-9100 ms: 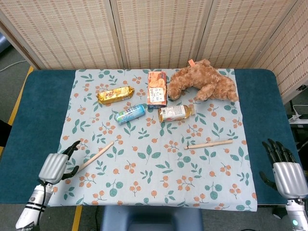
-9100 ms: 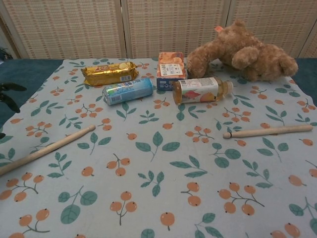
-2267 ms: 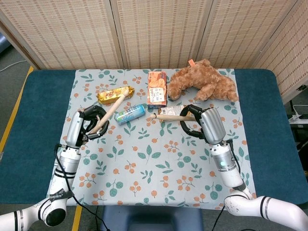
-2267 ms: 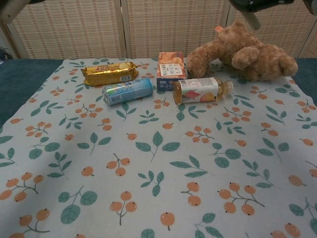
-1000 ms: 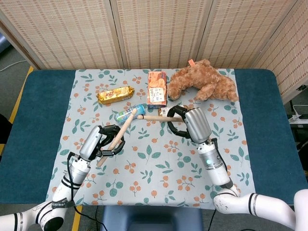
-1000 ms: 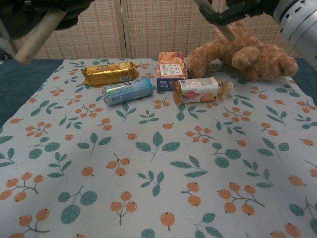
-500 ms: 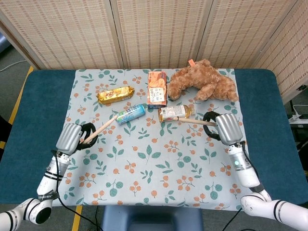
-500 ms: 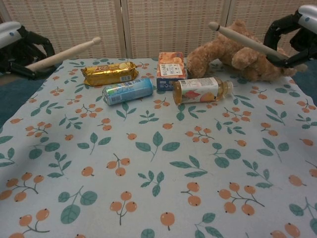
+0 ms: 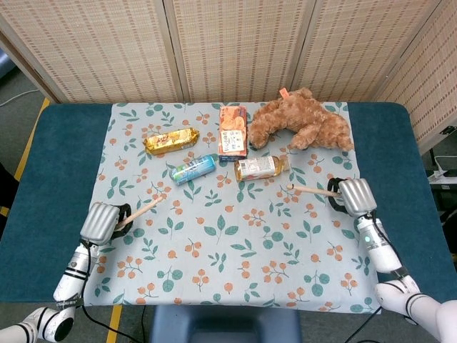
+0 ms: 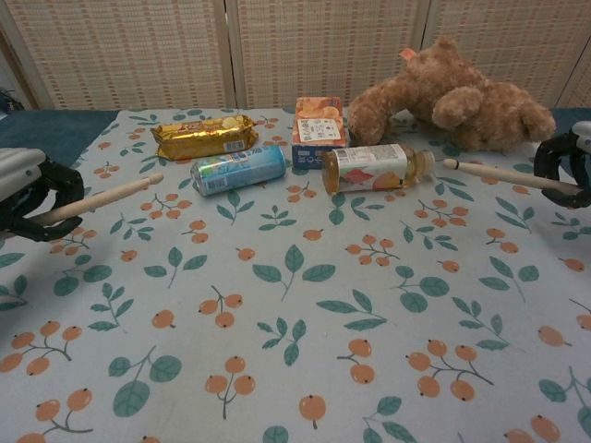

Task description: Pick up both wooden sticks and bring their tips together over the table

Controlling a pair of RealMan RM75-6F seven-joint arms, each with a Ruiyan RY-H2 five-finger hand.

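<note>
My left hand [image 9: 102, 221] [image 10: 26, 190] grips one wooden stick [image 9: 141, 210] [image 10: 102, 198] low over the cloth's left side, its tip pointing up and to the right. My right hand [image 9: 353, 196] [image 10: 565, 168] grips the other wooden stick [image 9: 311, 190] [image 10: 503, 173] at the cloth's right side, its tip pointing left toward the bottle. The two tips are far apart, with the middle of the cloth between them.
On the leaf-print cloth [image 9: 235, 243] lie a gold snack pack [image 9: 171, 140], a blue can [image 9: 193, 169], an orange box [image 9: 233, 131], a drink bottle [image 9: 258, 167] and a brown teddy bear [image 9: 303, 123]. Blue table [image 9: 53, 179] borders show at both sides.
Both hands have moved down and outward toward the table's near corners, carrying their sticks. A second ago the tips were higher and closer together; now they are far apart and lower.
</note>
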